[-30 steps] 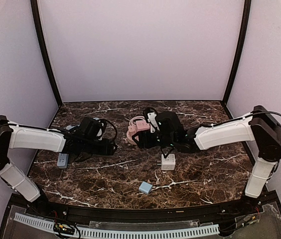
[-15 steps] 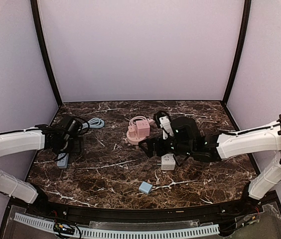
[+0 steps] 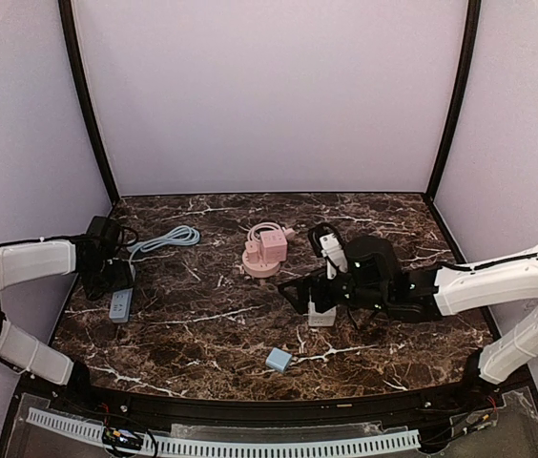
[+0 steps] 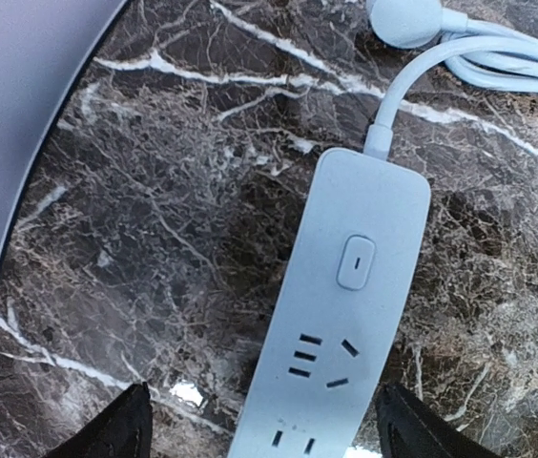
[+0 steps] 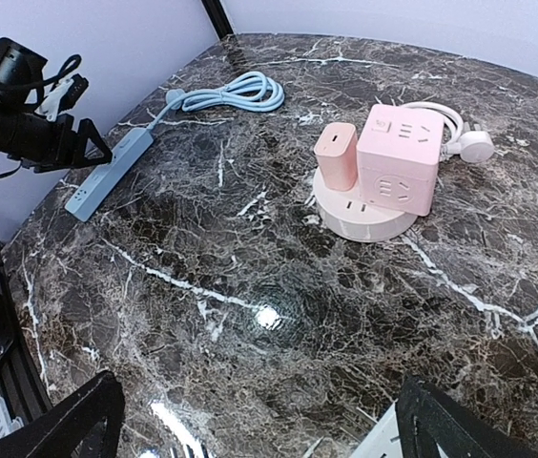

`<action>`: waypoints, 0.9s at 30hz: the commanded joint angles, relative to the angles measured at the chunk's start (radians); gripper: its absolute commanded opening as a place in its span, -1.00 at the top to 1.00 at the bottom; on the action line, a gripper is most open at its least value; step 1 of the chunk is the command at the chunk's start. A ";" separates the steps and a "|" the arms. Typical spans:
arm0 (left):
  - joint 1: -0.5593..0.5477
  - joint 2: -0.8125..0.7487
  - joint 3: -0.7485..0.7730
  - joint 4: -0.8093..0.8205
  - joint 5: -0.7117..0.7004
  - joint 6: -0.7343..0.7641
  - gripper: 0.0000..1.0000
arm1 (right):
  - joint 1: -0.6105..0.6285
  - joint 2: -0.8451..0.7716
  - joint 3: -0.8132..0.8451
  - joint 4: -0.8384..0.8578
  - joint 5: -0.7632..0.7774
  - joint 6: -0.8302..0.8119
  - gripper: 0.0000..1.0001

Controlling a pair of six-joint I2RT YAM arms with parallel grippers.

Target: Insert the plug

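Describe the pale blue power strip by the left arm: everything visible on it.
The power strip is a long, flat, pale blue bar with rounded corners, smooth plastic by the look. Its top carries an oblong switch and, beyond it, groups of socket slots; nothing is plugged in. A matching cable leaves one end and runs to a loose coil. The strip lies flat on the dark marble table, near the left wall. The open left gripper straddles it without gripping.

My left arm [image 3: 35, 262] and right arm [image 3: 493, 281] have white shells between black joints. My left hand [image 3: 112, 280] and right hand [image 3: 298, 294] are black, with thin black cables at the wrists.
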 commanded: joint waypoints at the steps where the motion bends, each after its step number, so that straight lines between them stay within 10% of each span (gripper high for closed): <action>1: 0.043 0.074 -0.009 0.076 0.128 0.048 -0.61 | 0.010 -0.032 -0.027 0.019 0.007 0.005 -0.97; 11: 0.050 0.199 0.027 0.122 0.161 0.077 -0.40 | 0.010 -0.052 -0.046 0.017 0.019 0.002 -0.97; 19: 0.049 0.225 0.019 0.143 0.207 0.072 0.29 | 0.012 -0.048 -0.036 0.004 0.024 0.001 -0.97; 27: -0.049 0.162 -0.005 0.137 0.204 0.035 0.48 | 0.012 -0.056 -0.019 -0.033 0.044 0.001 -0.97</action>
